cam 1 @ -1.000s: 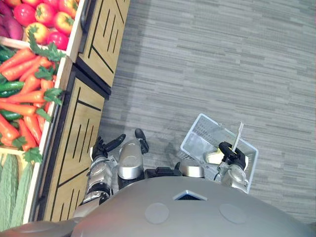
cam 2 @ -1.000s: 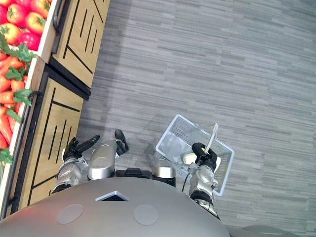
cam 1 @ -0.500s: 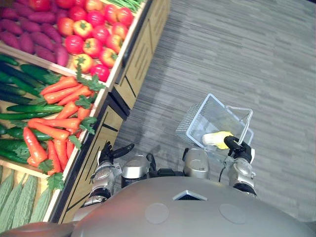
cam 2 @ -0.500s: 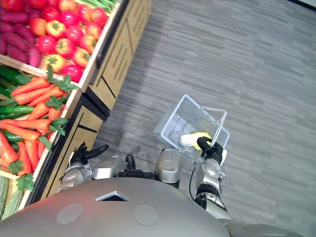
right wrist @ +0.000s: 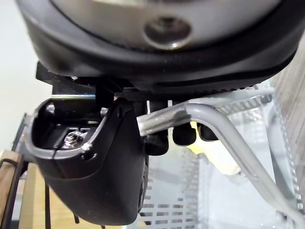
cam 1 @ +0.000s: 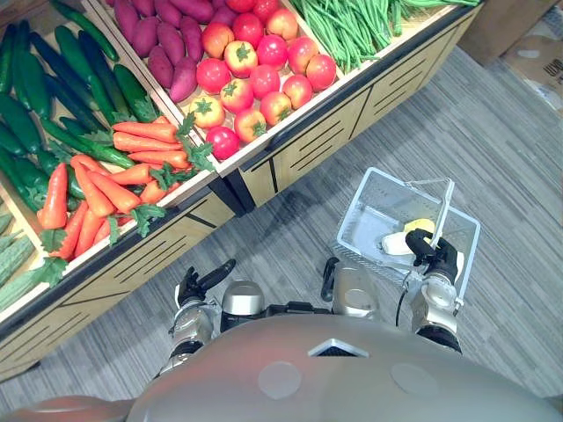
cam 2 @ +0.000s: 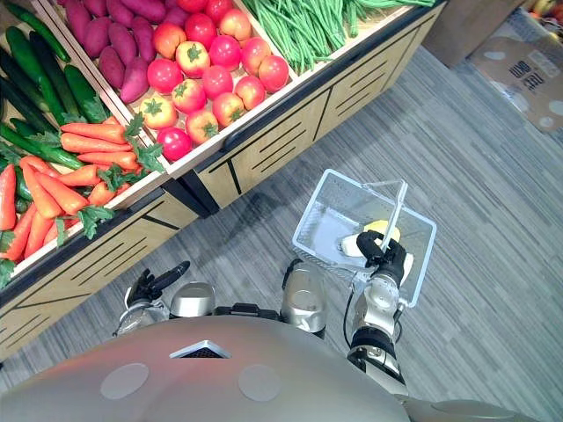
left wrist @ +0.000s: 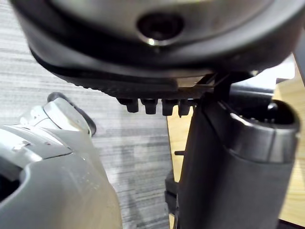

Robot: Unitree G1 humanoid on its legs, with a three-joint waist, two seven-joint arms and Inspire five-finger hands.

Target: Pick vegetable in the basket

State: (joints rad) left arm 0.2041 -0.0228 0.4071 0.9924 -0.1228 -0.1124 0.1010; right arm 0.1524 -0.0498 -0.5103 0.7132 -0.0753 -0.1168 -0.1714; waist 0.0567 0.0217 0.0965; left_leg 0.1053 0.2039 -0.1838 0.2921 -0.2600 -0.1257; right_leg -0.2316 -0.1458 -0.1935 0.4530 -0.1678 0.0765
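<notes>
A pale blue-grey plastic basket (cam 1: 354, 211) hangs low at my right side above the floor. My right hand (cam 1: 429, 256) is shut on its thin metal handle (right wrist: 224, 138), with the fingers curled over the bar in the right wrist view. Inside the basket lies a pale yellow and white vegetable (cam 1: 403, 243), just beyond that hand. My left hand (cam 1: 199, 285) hangs at my left side near the stand's wooden front, open and holding nothing. Orange carrots (cam 1: 106, 176) with green tops lie in the stand's bin ahead of the left hand.
A wooden produce stand (cam 1: 308, 145) runs across the top and left. It holds cucumbers (cam 1: 53, 79), purple sweet potatoes (cam 1: 167, 44), tomatoes (cam 1: 264, 75) and green beans (cam 1: 352, 26). A cardboard box (cam 1: 537, 57) sits on the grey plank floor (cam 1: 519, 176) at the far right.
The whole picture has swung round, so the camera moved: the stand now spans the top. The right hand keeps its hold on the basket's handle. The left hand stays open.
</notes>
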